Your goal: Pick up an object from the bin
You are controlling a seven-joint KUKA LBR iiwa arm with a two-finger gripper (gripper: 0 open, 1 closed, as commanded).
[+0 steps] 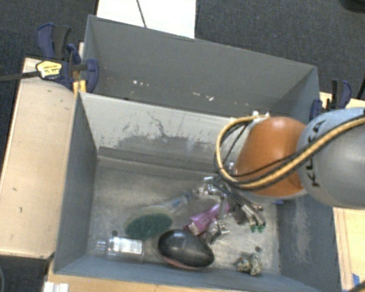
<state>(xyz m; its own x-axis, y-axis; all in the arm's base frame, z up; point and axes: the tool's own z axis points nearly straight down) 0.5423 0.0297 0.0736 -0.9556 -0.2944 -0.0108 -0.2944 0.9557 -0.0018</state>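
**Robot arm reaching down among small objects in a grey bin**

Camera view, looking down on the bin from above and slightly to one side. A grey metal bin [80,180] has walls that slope inward to a flat floor, which probably explains why the loose things lie gathered on the front half of the floor and not against the walls.

The arm [353,163] enters from the right of the picture. It carries a rounded orange cover [271,153] at the wrist, with black and yellow cables [228,139] looping around the cover. The arm is bent low so that the tool [215,217] is down near the bin floor, close to the middle.

Whether the tool is wide, narrow or gripping something cannot be told, because its tip is mixed up with the things beneath it.

Directly at the tip lies a small purple piece [202,220], either touching the tool or just beside it. Judging by its position, this is the likeliest thing to be picked, though no grasp on it can be confirmed.

- Just in front of the purple piece rests a glossy black oval object [184,250], near the front wall.
- To the left of the oval lies a flat dark green disc [147,225].
- In front of the disc, a small clear bottle [125,246] lies on its side.
- A crumpled grey-green lump [249,264] sits apart at the front right.

The pick looks to be at the reaching or closing step, and nothing has been lifted clear of the floor yet.
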